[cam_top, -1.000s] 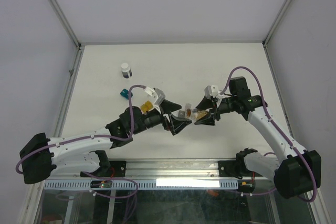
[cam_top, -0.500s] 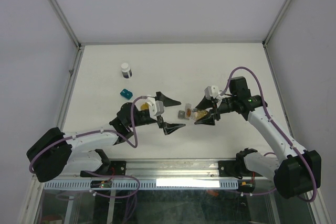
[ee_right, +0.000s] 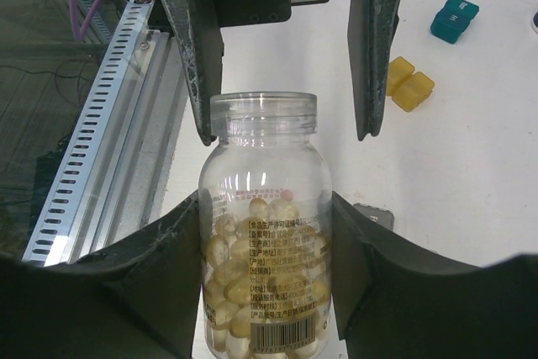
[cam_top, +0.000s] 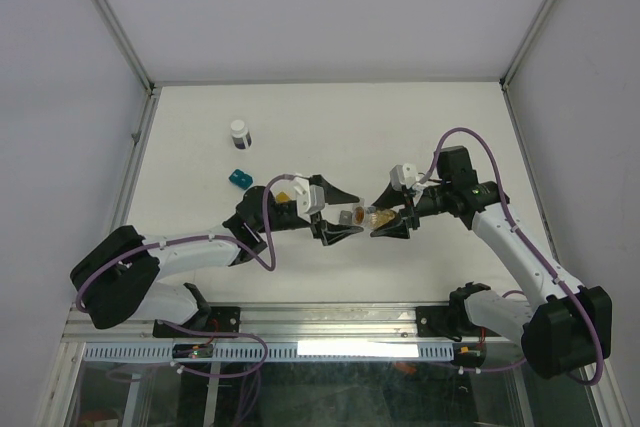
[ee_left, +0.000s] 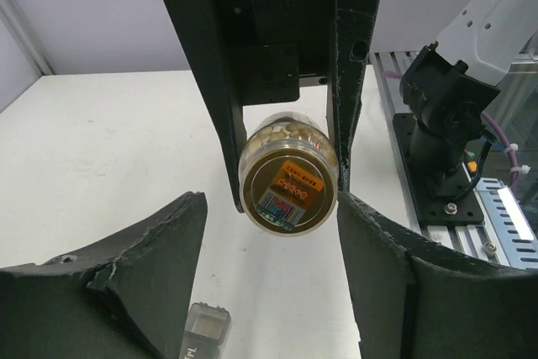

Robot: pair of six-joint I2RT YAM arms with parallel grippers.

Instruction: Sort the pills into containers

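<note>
Right gripper (ee_right: 267, 199): clamped on the lower body of the clear pill bottle (ee_left: 288, 178), one finger on each side. The bottle is carried off the table (cam_top: 330, 117), lying on its side in the grip. Its neck points at the left arm and there is a clear cap on it. Yellowish pills (ee_right: 244, 292) sit in the end nearest the right wrist; the neck end is clear.

Left gripper (ee_right: 287, 136): fingers partly spread, straddling the bottle's neck. In your right wrist view one fingertip sits just beside the rim. The other stands clear of it, with table showing between. Whether the near fingertip actually touches the rim is hard to judge from that angle; it reads as no grip.

Gray container (ee_left: 206, 335): flat on the table beneath the two grippers, near the bottle's mouth, in no fingers.

Amber-yellow container (ee_right: 408, 86): on the table beside the left wrist, partly hidden by it from above.

Teal container (ee_right: 455, 18): farther out than the amber one and apart from it.

White-capped dark vial (cam_top: 239, 133): upright, behind the teal container, well apart from both grippers.
</note>
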